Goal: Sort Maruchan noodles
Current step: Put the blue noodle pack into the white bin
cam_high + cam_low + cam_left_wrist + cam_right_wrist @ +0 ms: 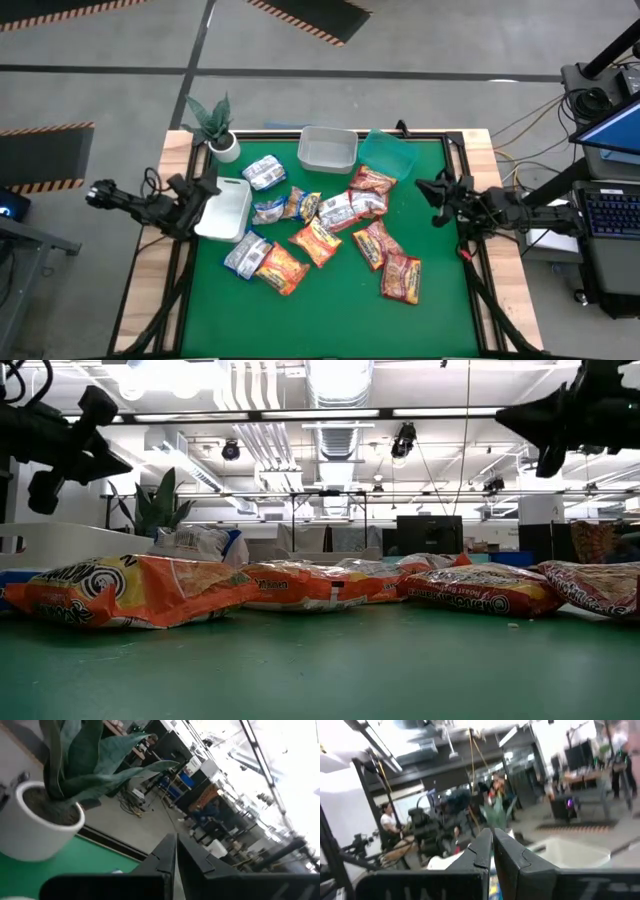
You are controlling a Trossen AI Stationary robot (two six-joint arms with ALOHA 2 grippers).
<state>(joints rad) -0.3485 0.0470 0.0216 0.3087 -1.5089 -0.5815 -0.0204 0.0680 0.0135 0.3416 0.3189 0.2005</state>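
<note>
room: workshop behind, with ceiling lights, monitors and a seated person in the right wrist view.
desk (330, 300): green mat, potted plant (218, 130) at the far left corner.
noodles (320, 235): about a dozen packets mixed in a loose heap mid-desk; blue-white toward the left, dark red toward the right, orange between.
tubs: white (226, 208), clear (327, 149) and teal (386, 153), seemingly all empty.
left end effector (205, 190): raised at the left edge over the white tub, fingers pressed together, holding nothing.
right end effector (432, 195): raised at the right edge, fingers together, empty.
progress: nothing sorted yet; every packet remains.
</note>
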